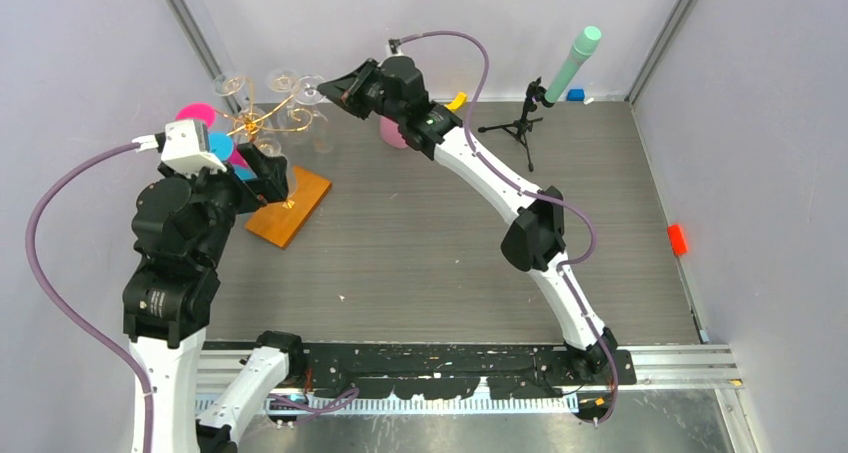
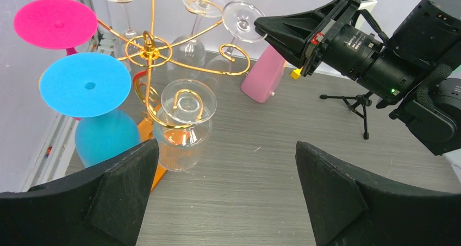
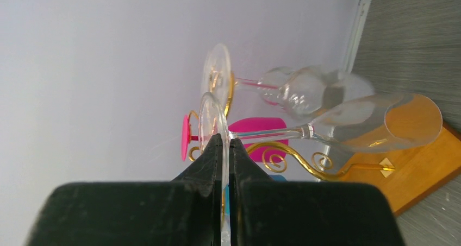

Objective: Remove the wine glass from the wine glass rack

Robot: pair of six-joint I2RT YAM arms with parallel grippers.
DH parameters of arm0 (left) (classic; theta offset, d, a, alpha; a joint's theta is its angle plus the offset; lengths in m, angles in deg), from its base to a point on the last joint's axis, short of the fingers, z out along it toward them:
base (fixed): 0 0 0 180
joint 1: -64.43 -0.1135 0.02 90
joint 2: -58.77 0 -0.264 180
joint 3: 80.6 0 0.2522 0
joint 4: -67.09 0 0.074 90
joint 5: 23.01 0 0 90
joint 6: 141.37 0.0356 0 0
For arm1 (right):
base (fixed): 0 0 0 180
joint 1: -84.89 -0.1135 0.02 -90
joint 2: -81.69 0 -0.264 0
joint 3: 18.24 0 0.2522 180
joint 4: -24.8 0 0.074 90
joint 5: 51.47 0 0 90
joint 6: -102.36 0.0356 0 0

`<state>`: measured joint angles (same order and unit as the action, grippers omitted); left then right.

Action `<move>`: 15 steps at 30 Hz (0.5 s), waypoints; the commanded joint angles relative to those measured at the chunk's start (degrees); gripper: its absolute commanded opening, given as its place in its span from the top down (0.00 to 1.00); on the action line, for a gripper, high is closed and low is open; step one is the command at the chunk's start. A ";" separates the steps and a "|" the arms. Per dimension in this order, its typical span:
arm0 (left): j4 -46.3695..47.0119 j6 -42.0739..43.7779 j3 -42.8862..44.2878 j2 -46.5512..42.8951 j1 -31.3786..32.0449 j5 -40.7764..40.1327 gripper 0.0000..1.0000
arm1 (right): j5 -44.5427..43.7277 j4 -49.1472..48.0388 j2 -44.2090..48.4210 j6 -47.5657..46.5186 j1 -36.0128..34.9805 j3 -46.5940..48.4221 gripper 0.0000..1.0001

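Note:
The wine glass rack, gold wire (image 1: 262,123) on an orange-brown wooden base (image 1: 290,205), stands at the back left with several glasses hanging upside down. My right gripper (image 1: 338,93) is shut on the round foot of a clear wine glass (image 3: 380,124); the right wrist view shows both fingers (image 3: 215,159) pinching the foot's edge. The left wrist view shows that foot (image 2: 243,15) at the gripper's tip, the stem beside a spiral arm (image 2: 237,55). My left gripper (image 2: 225,148) is open and empty, high beside the rack, near another clear glass (image 2: 182,124).
A blue glass (image 2: 87,86) and a pink glass (image 2: 54,22) hang on the rack's left side. A pink cup (image 1: 392,133) stands behind the right arm. A black tripod with a mint-green tube (image 1: 570,63) stands at the back right. A red block (image 1: 677,238) lies at the right wall.

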<state>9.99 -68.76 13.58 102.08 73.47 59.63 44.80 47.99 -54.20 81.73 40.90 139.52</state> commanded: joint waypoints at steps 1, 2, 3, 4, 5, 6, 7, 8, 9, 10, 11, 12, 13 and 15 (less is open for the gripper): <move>3.69 0.10 0.03 0.63 -0.13 1.59 0.00 | 2.63 -5.26 8.20 3.76 1.75 -4.50 1.00; 3.70 0.31 0.00 0.64 -0.15 2.16 0.00 | 4.22 -6.25 9.16 4.42 2.04 -8.12 1.00; 4.01 0.80 -0.07 0.56 -0.16 3.01 0.00 | 4.87 -9.19 12.30 5.73 2.63 -10.10 1.00; 4.60 1.44 -0.59 0.42 -0.16 5.17 0.00 | 5.79 -10.67 13.19 6.28 2.92 -14.71 1.00; 5.30 1.77 -1.04 0.38 -0.16 6.77 0.00 | 6.09 -13.12 15.61 6.92 3.51 -18.87 1.00; 6.12 1.78 -1.51 0.42 -0.16 9.62 0.00 | 6.54 -13.91 16.91 7.10 3.75 -20.75 1.00; 7.08 1.75 -1.96 0.50 -0.16 11.62 0.00 | 6.73 -15.19 19.36 7.39 4.31 -23.98 1.00; 8.05 1.74 -2.44 0.65 -0.16 13.74 0.00 | 7.20 -16.19 20.50 7.55 4.89 -25.55 1.00; 8.85 1.70 -2.89 0.95 -0.16 15.58 0.00 | 7.74 -16.50 22.61 8.01 5.23 -28.13 0.99; 9.81 1.54 -3.37 1.23 -0.12 17.34 0.00 | 8.03 -16.91 23.53 8.17 5.82 -29.24 1.00; 10.75 1.23 -3.82 1.58 -0.16 18.79 0.00 | 8.69 -16.91 25.19 8.47 6.10 -31.14 1.00; 11.72 1.02 -4.46 2.08 -0.16 20.18 0.00 | 9.08 -16.64 25.96 8.62 6.59 -31.98 1.00; 12.74 0.77 -5.05 2.46 -0.14 21.51 0.00 | 9.99 -16.51 27.55 8.89 6.83 -33.73 1.00; 14.77 0.31 -6.45 3.31 -0.16 23.84 0.00 | 11.38 -16.17 29.84 9.46 7.60 -36.42 1.00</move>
<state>17.18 -68.08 9.10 103.72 73.47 75.30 52.14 38.99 -33.11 88.81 47.52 106.30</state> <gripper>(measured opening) 0.994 0.050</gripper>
